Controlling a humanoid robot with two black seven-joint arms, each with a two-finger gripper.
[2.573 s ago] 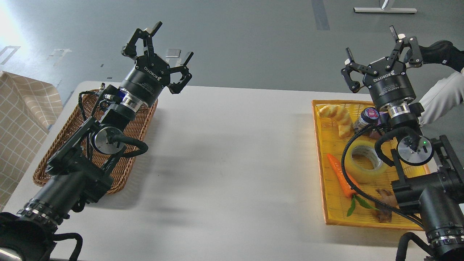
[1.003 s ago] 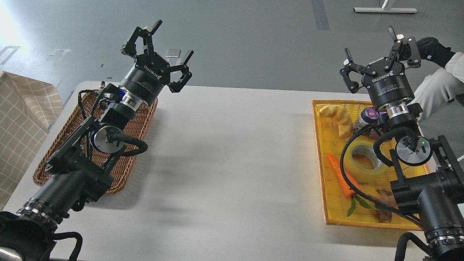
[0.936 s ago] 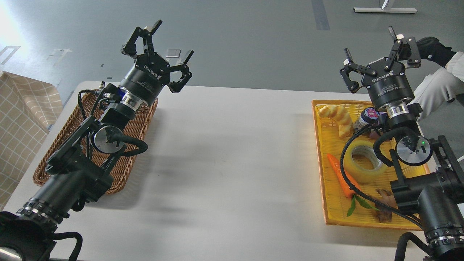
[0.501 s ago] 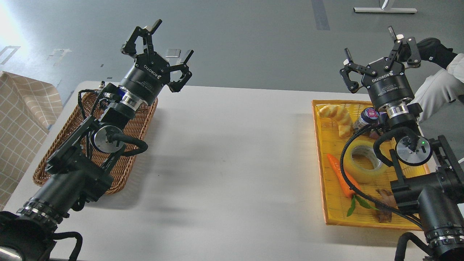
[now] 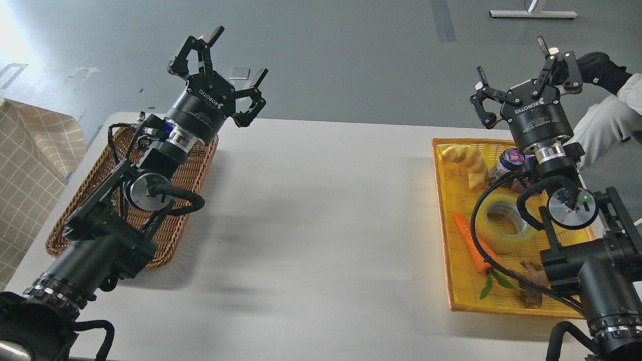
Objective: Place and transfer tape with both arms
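The tape (image 5: pixel 501 224), a yellowish translucent roll with a pale core, lies flat in the yellow tray (image 5: pixel 446 225) at the right, partly behind my right arm's cable. My right gripper (image 5: pixel 516 75) is open and empty, raised beyond the tray's far end, well above the tape. My left gripper (image 5: pixel 220 67) is open and empty, raised over the far end of the wicker basket (image 5: pixel 185 185) at the left.
In the tray lie a bread piece (image 5: pixel 466 163), a small jar (image 5: pixel 507 163), a carrot (image 5: pixel 471 245) and a brown root (image 5: pixel 531 286). A person's white sleeve (image 5: pixel 607 125) and dark glove (image 5: pixel 597 67) are by my right gripper. The white table (image 5: pixel 321 225) lies between basket and tray.
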